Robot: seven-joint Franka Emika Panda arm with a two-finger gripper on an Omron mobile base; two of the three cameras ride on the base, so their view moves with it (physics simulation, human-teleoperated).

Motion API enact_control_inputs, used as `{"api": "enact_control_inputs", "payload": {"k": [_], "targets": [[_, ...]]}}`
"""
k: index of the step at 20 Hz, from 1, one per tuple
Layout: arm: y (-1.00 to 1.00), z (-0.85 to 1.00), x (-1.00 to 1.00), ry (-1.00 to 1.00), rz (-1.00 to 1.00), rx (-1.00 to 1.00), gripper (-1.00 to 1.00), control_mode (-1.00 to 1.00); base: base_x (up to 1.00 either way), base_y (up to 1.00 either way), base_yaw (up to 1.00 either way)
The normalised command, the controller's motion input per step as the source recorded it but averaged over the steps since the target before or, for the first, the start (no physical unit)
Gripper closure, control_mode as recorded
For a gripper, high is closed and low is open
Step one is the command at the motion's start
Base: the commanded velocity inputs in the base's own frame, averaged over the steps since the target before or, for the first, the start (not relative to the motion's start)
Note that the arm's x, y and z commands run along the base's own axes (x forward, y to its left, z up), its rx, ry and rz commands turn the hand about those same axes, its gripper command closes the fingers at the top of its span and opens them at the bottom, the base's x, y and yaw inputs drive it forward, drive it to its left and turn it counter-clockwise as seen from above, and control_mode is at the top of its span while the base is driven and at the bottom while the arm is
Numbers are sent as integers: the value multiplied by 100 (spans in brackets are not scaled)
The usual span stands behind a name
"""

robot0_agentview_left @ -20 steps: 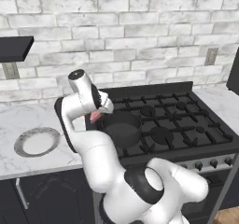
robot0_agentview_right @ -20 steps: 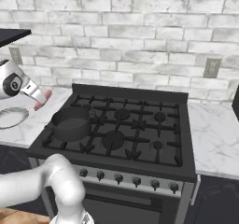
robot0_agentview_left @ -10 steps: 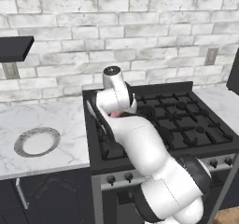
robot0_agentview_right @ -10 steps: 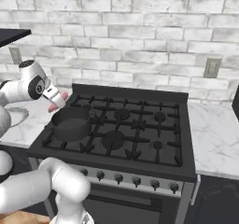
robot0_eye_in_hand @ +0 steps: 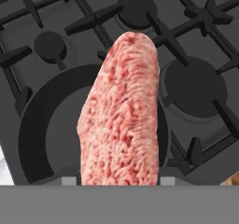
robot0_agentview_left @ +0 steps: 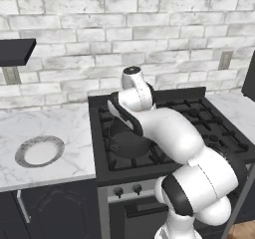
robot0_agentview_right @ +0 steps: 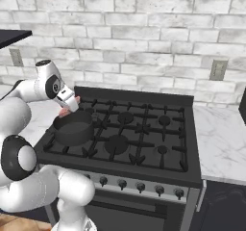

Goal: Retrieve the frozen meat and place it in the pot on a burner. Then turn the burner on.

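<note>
My gripper point(robot0_agentview_right: 70, 108) is shut on the frozen meat point(robot0_eye_in_hand: 122, 111), a reddish-pink elongated slab that hangs from the fingers. In the right base view the frozen meat point(robot0_agentview_right: 64, 112) shows as a pink tip just above the far left rim of the pot point(robot0_agentview_right: 73, 129). The pot is round, dark grey and low-walled, and stands on the stove's front left burner. In the hand view the pot point(robot0_eye_in_hand: 35, 120) lies directly beneath the slab. In the left base view my own arm covers much of the pot point(robot0_agentview_left: 127, 144).
A shallow white dish with a grey rim point(robot0_agentview_left: 39, 151) lies on the marble counter left of the stove. The black stove point(robot0_agentview_right: 144, 129) has several bare burners and a row of knobs point(robot0_agentview_right: 139, 187) on its front. More marble counter point(robot0_agentview_right: 221, 138) lies to the right.
The arm has swung right from over the counter's edge to over the stove, carrying the meat, which now hangs above the pot. The jaws stayed shut.
</note>
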Motion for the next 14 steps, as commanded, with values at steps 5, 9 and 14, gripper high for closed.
{"api": "enact_control_inputs", "payload": {"k": [5, 9, 14], "targets": [[0, 0, 0, 4, 0, 0, 100, -100, 0, 0, 0], [-1, -31, 6, 26, 0, 3, 100, -100, 0, 0, 0], [0, -30, 5, 18, 0, 0, 100, -100, 0, 0, 0]]}}
